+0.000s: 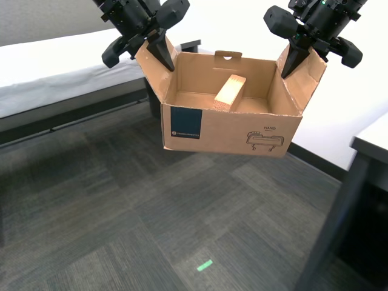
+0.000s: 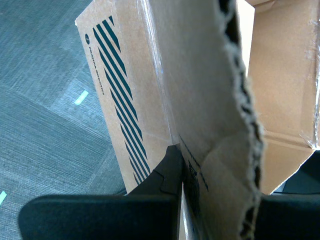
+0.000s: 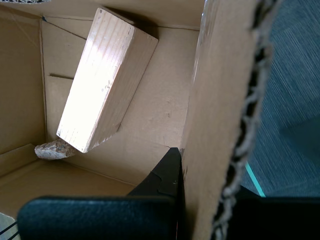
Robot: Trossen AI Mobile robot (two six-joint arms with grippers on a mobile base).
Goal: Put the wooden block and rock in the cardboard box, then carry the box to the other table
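The cardboard box (image 1: 230,130) hangs in the air over dark carpet, with its teal label facing the exterior camera. My first gripper (image 1: 306,60) (image 3: 210,200) is shut on the box's side flap at the exterior view's right. My second gripper (image 1: 148,54) (image 2: 220,200) is shut on the opposite flap, beside the teal-striped side wall (image 2: 117,85). The wooden block (image 1: 230,91) (image 3: 97,85) lies tilted inside the box. One end of it rests on the rock (image 3: 50,149), which the box's front wall hides in the exterior view. I cannot tell which table is the other table.
A long pale grey-white table (image 1: 48,70) runs along the exterior view's left. A dark-framed table corner (image 1: 370,142) stands at that view's right. A white wall (image 1: 357,103) rises behind the box. A green tape piece (image 1: 205,265) marks the carpet below.
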